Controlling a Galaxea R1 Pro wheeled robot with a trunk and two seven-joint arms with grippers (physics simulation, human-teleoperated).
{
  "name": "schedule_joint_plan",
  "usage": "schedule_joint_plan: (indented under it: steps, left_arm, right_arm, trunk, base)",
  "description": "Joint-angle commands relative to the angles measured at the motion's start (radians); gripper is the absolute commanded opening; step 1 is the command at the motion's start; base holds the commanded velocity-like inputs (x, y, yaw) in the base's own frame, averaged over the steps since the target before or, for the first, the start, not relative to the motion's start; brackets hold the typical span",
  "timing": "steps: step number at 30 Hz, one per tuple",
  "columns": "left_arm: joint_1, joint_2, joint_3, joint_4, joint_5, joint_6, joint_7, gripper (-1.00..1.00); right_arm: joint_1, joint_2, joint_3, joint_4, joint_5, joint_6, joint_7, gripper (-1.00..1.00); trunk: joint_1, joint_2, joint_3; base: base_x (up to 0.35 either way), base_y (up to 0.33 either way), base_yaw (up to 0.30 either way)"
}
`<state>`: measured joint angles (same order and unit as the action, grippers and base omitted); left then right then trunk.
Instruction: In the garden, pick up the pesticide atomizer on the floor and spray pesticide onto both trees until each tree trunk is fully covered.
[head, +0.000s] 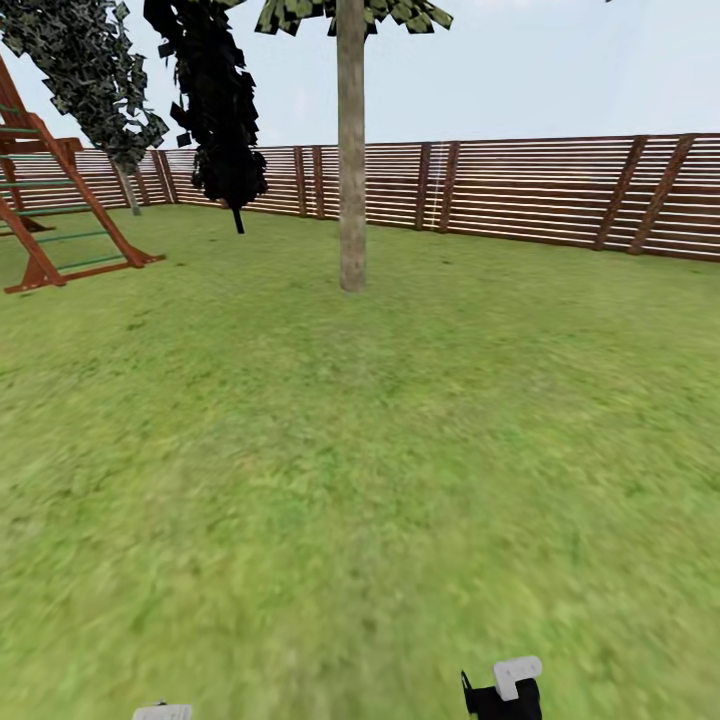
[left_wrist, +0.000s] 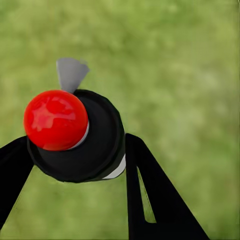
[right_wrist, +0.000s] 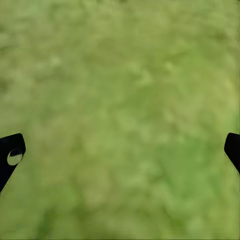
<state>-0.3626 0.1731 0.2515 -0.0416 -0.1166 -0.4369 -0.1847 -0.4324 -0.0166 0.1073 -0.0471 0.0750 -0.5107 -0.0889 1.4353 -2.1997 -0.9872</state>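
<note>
While you're rolling over the lawn, your left jaws are clamped on the pesticide atomizer: in the left wrist view the black bottle with its red ball top sits squeezed between the two dark fingers, with a little grey nozzle tab poking off its far side and nothing but blurry grass behind it. Your right jaws are spread wide and holding nothing; you just catch one fingertip at each edge of the right wrist view with grass between them. From the head camera, one of the trees is dead ahead at about 12 o'clock, its bare grey-brown tree trunk standing well apart from you on the grass, leaves only up at the top. A dark narrow tree stands at about 11 o'clock, a wooden playhouse frame at 10 o'clock, and the slatted fence runs across behind everything.
</note>
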Motion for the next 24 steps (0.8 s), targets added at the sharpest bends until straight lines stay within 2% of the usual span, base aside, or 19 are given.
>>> schedule_joint_plan:
  steps: [1,24]
  left_arm:
    - [-0.001,0.0,0.009,0.001,-0.01,-0.003,-0.002,-1.0]
    - [-0.001,0.0,0.009,0.002,-0.01,-0.003,-0.002,-1.0]
  right_arm:
    - [-0.001,0.0,0.006,0.001,0.008,-0.001,-0.009,1.0]
    - [0.0,0.001,0.006,0.001,0.008,-0.001,-0.008,1.0]
  trunk:
    - [0.0,0.0,-0.001]
    - [0.0,0.0,-0.001]
  base:
    - [0.34,0.0,0.0]
    - [0.34,0.0,0.0]
